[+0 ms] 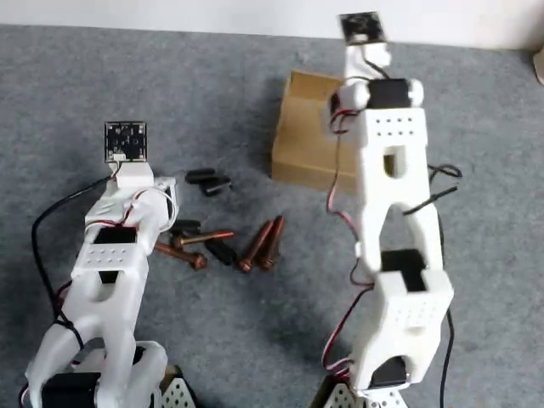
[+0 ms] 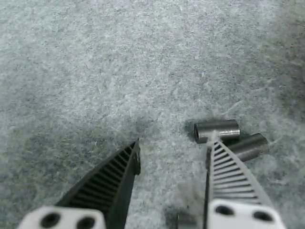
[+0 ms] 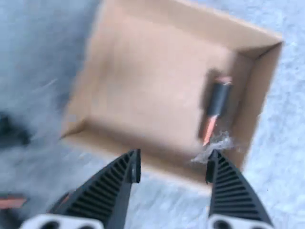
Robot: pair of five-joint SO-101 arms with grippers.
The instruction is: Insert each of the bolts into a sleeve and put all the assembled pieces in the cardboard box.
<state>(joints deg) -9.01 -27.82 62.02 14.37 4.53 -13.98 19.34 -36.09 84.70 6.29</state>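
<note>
The cardboard box (image 1: 302, 144) stands at the back of the grey mat. My right gripper (image 3: 174, 160) hangs open over the box (image 3: 143, 52), nothing between its fingers. Inside lies one assembled piece (image 3: 217, 102), a copper bolt in a dark sleeve. My left gripper (image 2: 172, 148) is open just above the mat. Two dark sleeves (image 2: 217, 130) (image 2: 250, 145) lie beside one of its fingers (image 2: 228, 171), and the same pair of sleeves (image 1: 200, 176) (image 1: 217, 184) lies near the left arm (image 1: 119, 238). Several copper bolts (image 1: 255, 242) (image 1: 204, 238) (image 1: 183, 255) lie mid-mat with more sleeves (image 1: 185, 227) (image 1: 221, 251) among them.
The right arm (image 1: 395, 195) stretches from the front edge up to the box. Grey mat (image 1: 221, 93) covers the table, with open room to the left of the box and in front of the bolts.
</note>
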